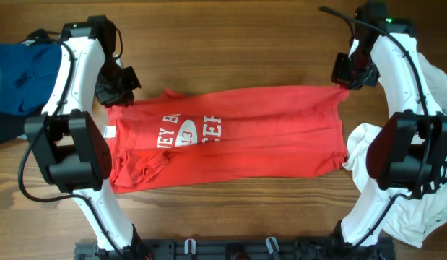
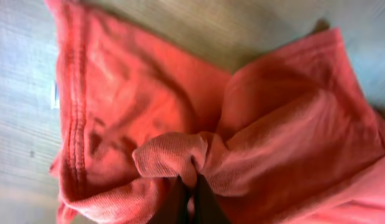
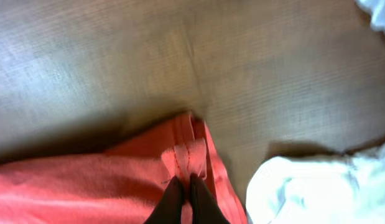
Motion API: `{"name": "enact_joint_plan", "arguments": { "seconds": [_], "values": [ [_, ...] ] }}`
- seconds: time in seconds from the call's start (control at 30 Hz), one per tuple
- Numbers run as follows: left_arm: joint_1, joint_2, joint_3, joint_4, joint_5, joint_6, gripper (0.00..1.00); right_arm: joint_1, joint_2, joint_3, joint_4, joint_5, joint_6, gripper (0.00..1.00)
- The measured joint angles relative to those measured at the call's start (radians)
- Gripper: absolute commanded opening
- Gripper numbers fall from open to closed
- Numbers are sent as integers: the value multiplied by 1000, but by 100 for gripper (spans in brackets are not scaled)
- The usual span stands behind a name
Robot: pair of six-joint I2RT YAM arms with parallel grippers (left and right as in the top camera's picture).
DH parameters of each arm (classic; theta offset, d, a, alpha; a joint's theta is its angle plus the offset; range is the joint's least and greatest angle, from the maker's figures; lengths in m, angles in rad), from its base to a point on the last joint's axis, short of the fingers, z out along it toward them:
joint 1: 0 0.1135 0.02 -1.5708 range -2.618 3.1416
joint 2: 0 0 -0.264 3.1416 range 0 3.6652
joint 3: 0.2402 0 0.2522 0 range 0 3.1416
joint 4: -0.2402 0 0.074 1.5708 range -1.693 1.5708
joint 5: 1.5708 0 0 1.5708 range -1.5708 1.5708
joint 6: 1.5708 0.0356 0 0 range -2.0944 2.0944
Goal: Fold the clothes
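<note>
On the bench (image 1: 230,58), the red shirt (image 1: 281,137) is lying spread across the middle, white print facing up, its length running from your left arm to your right. Your left hand (image 1: 119,87) is sitting at the shirt's far left corner. In the left wrist view its fingers (image 2: 176,202) are pressing together on a bunched fold of red cloth, and the fabric is gathering into wrinkles around the pinch. Your right hand (image 1: 351,72) is sitting at the far right corner. In the right wrist view its fingers (image 3: 172,198) are closing on the stitched hem there, with the corner folding up just past the tips. A blue garment (image 1: 17,72) is lying heaped at the bench's left edge, behind your left arm and apart from the shirt. A white garment (image 1: 364,155) is lying crumpled at the right, under your right arm, its near edge just beside the shirt's right end.
</note>
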Motion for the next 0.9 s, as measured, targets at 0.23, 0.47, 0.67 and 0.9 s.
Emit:
{"name": "enact_joint_plan", "arguments": {
  "seconds": [0.23, 0.47, 0.67, 0.9],
  "values": [
    [0, 0, 0, -138, 11, 0, 4, -1, 0, 0, -140, 29, -19, 4],
    [0, 0, 0, -171, -21, 0, 4, -3, 0, -19, -221, 75, -24, 5],
    [0, 0, 0, -212, -42, 0, 4, -8, 0, -63, -254, 108, -23, 6],
    [0, -2, -55, -232, -56, 0, 4, -26, 0, -100, -255, 110, -26, 6]
  ]
}}
